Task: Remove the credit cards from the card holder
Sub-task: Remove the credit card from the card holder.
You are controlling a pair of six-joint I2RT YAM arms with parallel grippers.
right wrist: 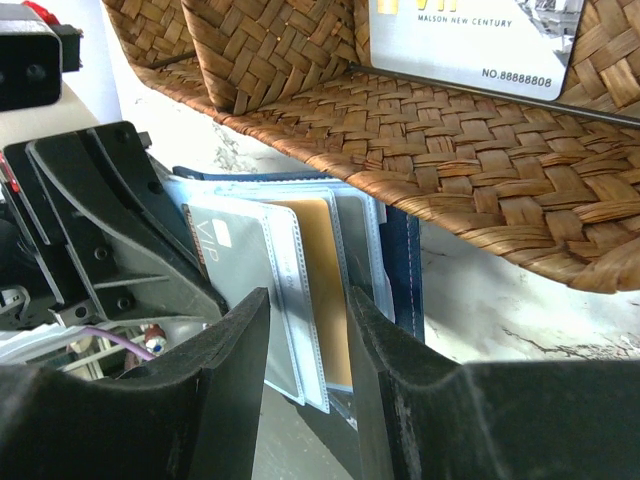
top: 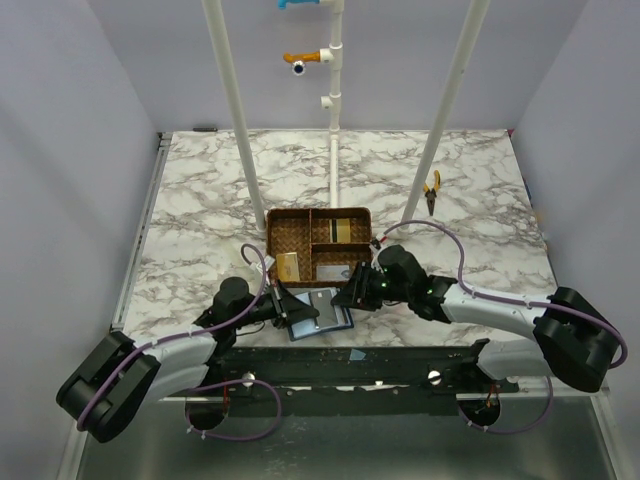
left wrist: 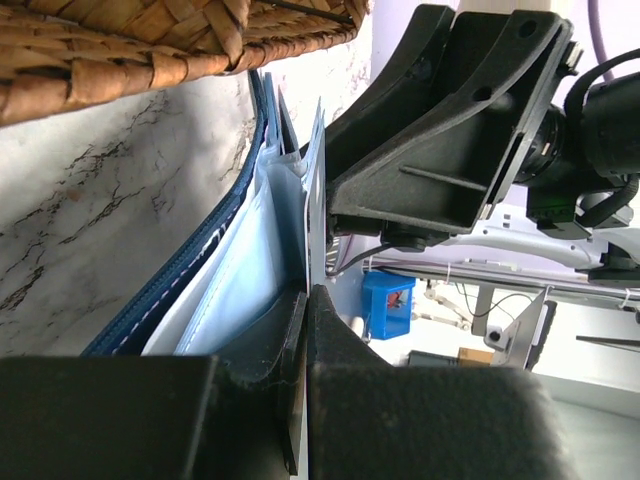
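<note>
The left gripper (left wrist: 305,300) was pinched shut on the near edge of the card holder (left wrist: 200,290), a thin flap caught between its closed fingers. The navy holder lay open on the marble table (top: 200,200), just in front of the wicker tray (top: 275,215) and between the two wrists. The right gripper (right wrist: 308,330) reached in from the other side with its jaws apart, the holder's clear sleeves standing up between them. Whether the fingers touched the sleeves could not be told.

One sleeve held a gold card (right wrist: 325,270). The sleeve beside it, nearer the left gripper, held a grey card (right wrist: 235,270) marked VIP.

The tray was divided into compartments. From above, its left compartment held a tan card (top: 288,268), and its upper right compartment held a darker card (top: 350,232). The right wrist view showed a pale card (right wrist: 470,40) with a printed number resting in one compartment, though which one was unclear.

A pair of pliers (top: 432,192) lay well apart on the table's far right.
</note>
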